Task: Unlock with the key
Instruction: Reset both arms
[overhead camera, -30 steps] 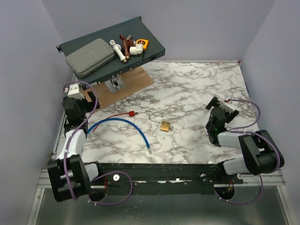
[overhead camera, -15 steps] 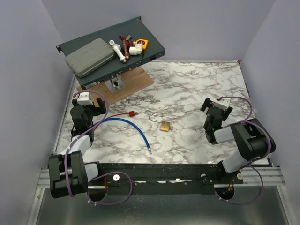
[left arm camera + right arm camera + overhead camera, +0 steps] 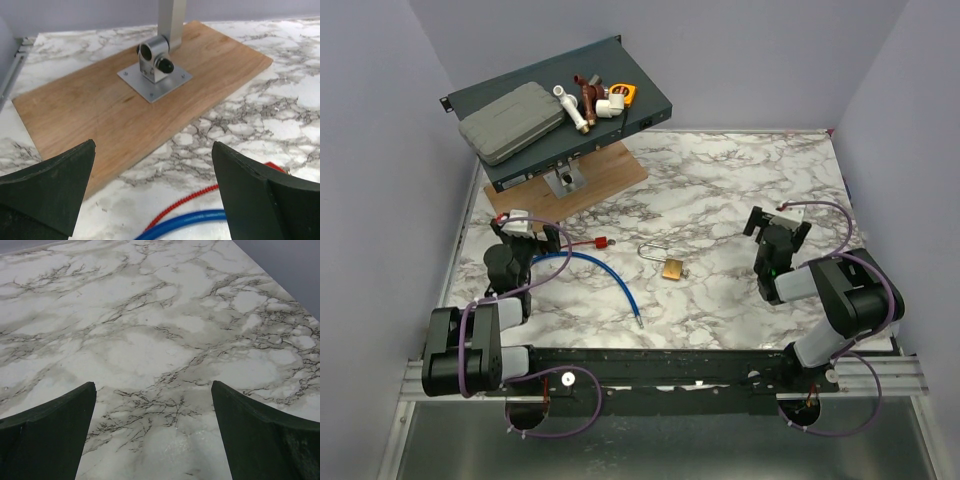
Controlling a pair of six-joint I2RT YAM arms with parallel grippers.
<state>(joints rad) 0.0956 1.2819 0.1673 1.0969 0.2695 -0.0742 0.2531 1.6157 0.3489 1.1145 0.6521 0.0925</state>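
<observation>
1. A dark tray (image 3: 650,105) holds a grey case (image 3: 513,122) and pipe fittings (image 3: 585,100).
2. The key (image 3: 684,273): a tiny grey sliver beside the brass padlock (image 3: 672,268), mid-table.
3. The left claw (image 3: 153,150) and right claw (image 3: 152,387) gape wide, empty.

Table (image 3: 720,190): white marble pattern, grey-black veining. Board (image 3: 100,115), far left: mid-brown wood grain. Cable (image 3: 585,259): blue. Cord (image 3: 582,243): red. Padlock (image 3: 672,268): brass-yellow, silver shackle. Case (image 3: 512,122): plain grey. Walls (image 3: 740,50): pale lilac. Left gripper (image 3: 153,144), right gripper (image 3: 153,384): near-black.
</observation>
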